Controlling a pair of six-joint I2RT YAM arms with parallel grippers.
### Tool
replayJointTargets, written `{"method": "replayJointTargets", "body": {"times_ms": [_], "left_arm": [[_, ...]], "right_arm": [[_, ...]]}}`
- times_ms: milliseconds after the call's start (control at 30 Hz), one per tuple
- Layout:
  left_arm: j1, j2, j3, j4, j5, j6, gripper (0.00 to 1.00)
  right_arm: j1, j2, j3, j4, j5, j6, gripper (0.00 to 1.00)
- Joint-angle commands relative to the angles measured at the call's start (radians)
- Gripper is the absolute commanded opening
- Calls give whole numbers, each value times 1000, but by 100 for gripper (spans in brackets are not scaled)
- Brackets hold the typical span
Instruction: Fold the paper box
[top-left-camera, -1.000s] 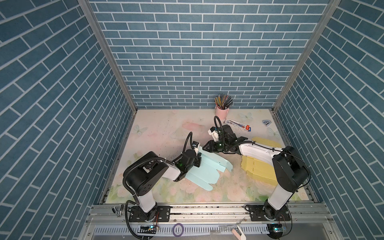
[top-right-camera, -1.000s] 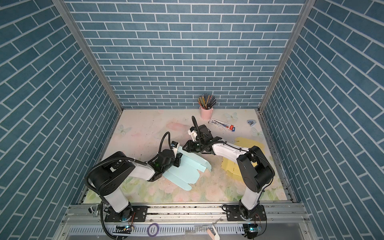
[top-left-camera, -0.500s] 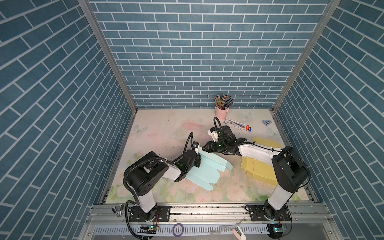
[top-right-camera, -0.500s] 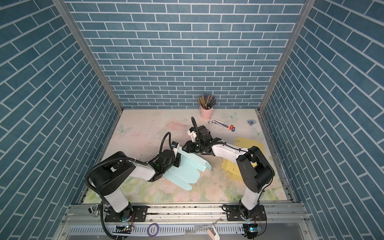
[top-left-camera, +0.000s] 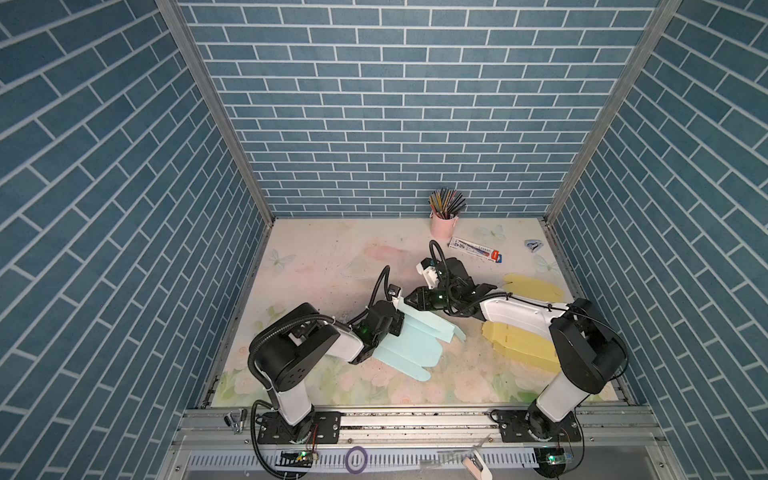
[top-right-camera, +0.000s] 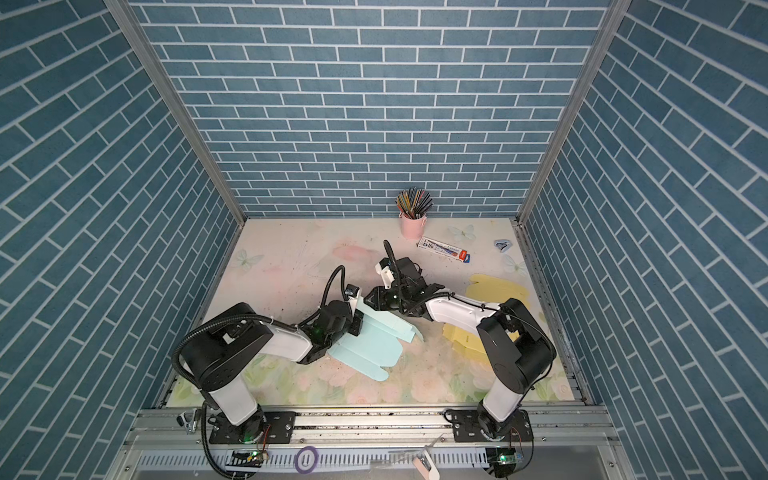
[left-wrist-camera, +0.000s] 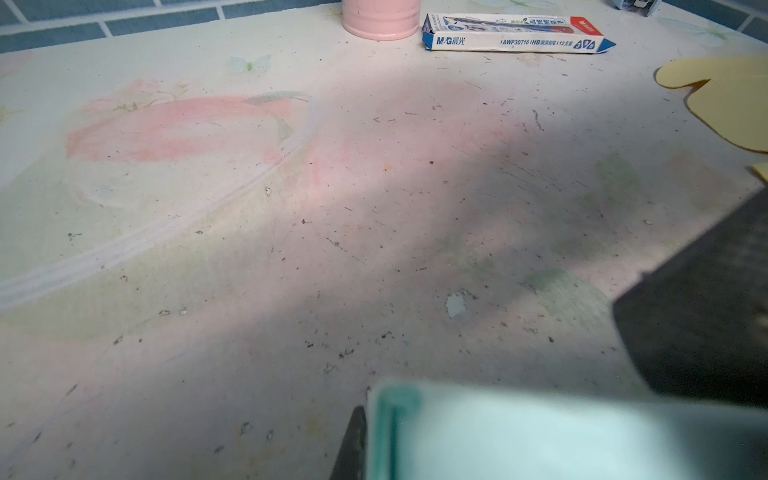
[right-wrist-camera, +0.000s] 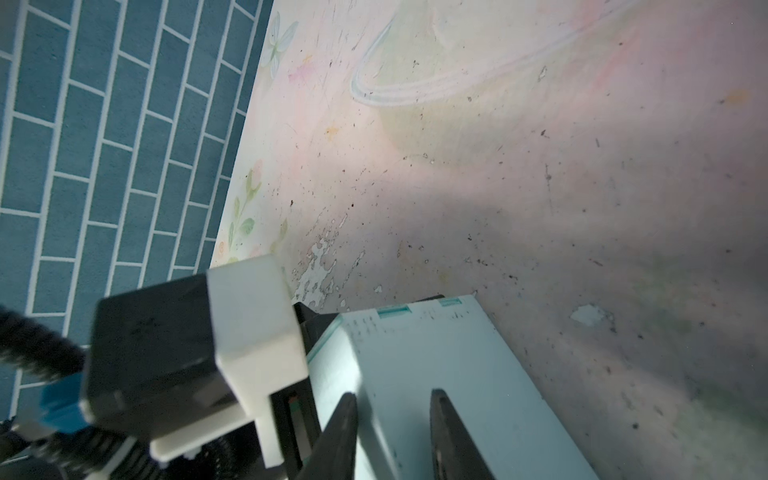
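Paper box (top-left-camera: 411, 349) lies between my pincers. My left pincer (top-left-camera: 398, 324) pinches its left edge. My right pincer (top-left-camera: 409, 298) sits over its far corner, jaws a little apart.

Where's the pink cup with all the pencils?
In both top views the pink cup stands at the table's far edge, right of middle, just behind the pencil box.

Pale teal paper box (top-left-camera: 409, 345), yellow sheets (top-left-camera: 523, 345), pink cup (top-left-camera: 441, 224), blue brick-patterned walls (top-left-camera: 395, 104).

The paper box (left-wrist-camera: 540, 440) shows blurred and cropped in the left wrist view.
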Motion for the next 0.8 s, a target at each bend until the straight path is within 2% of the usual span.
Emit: {"method": "replayJointTargets", "body": {"times_ms": [0,367,767], "left_arm": [[0,17,12,-1,-12,-26,14],[0,17,9,5,-3,-24,9],[0,-6,-4,1,20,-34,14]], "right_arm": [[19,-32,-43,-74,24,51,30],[15,-65,-98,-59,95,104,29],[15,-102,-121,-59,131,107,29]]}}
